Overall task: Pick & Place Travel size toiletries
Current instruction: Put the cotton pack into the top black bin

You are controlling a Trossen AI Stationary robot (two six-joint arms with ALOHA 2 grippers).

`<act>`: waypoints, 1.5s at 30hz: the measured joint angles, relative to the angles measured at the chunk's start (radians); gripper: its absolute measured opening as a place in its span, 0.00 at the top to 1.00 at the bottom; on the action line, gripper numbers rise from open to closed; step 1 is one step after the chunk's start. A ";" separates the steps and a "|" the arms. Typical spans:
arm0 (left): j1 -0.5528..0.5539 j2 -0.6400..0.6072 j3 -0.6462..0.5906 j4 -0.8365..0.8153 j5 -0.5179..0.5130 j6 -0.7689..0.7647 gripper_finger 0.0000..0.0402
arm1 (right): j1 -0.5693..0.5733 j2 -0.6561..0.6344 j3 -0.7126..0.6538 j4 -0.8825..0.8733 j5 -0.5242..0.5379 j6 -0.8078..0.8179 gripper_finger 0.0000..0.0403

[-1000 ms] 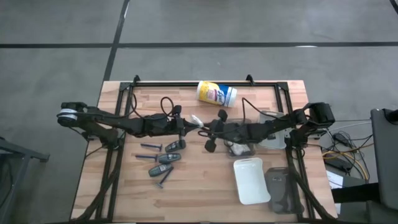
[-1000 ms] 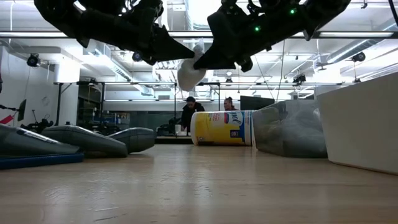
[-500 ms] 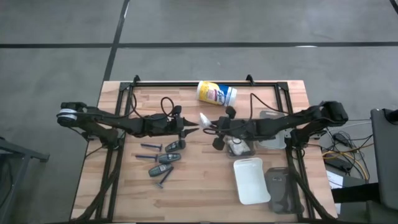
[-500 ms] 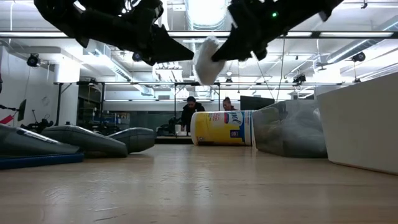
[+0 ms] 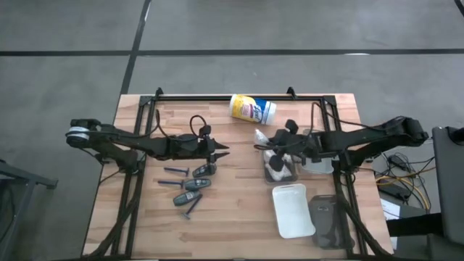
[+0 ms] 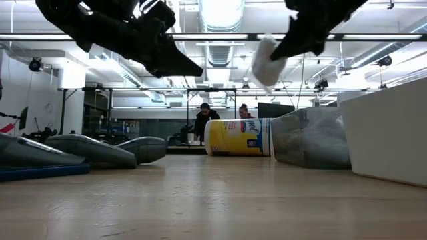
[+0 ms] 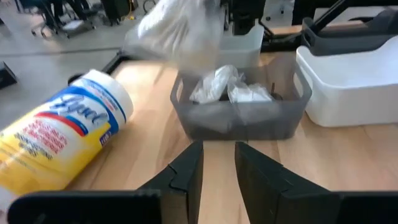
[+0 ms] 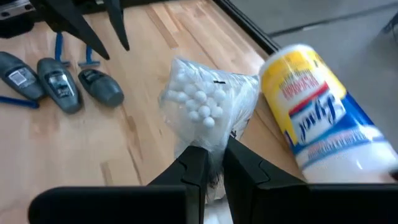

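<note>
A clear crinkly packet of small white balls (image 8: 208,102) hangs in the air with my right gripper (image 8: 211,163) shut on it, just left of the grey bin (image 5: 280,174); in the high view the packet (image 5: 260,136) shows beside the bin's far left corner. My left gripper (image 5: 223,151) stands open over the middle of the table with nothing between its fingers (image 7: 217,163). Dark grey tubes (image 5: 196,184) and slim blue sticks (image 5: 174,171) lie flat on the wood to the left. The bin holds more white packets (image 7: 227,87). My right gripper pinches one end of the packet (image 8: 209,144) between its two fingers. The fingers come from the table's right side, slanting down. The rest of the packet sticks out beyond the fingertips, lifted clear of the table (image 6: 265,61).
A yellow-and-white canister (image 5: 252,109) lies on its side at the far edge. A white tray (image 5: 293,212) and a clear tray (image 5: 328,217) stand near the right front. Black frame rails (image 5: 217,98) border the table.
My right gripper has drawn back toward the table's right edge and risen, carrying the white packet away from my left gripper's tips to beside the bin. My left gripper has stayed in place over the middle of the table without the packet.
</note>
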 joint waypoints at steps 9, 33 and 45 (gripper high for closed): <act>-0.001 -0.001 0.000 -0.031 0.000 -0.034 0.75 | 0.051 -0.109 -0.064 -0.101 0.000 0.147 0.92; -0.015 -0.001 0.000 -0.041 0.026 -0.064 0.75 | 0.146 -0.117 -0.267 -0.053 -0.138 0.413 0.92; -0.015 -0.002 0.000 -0.060 0.028 -0.070 0.75 | 0.147 -0.117 -0.348 -0.013 -0.139 0.487 0.86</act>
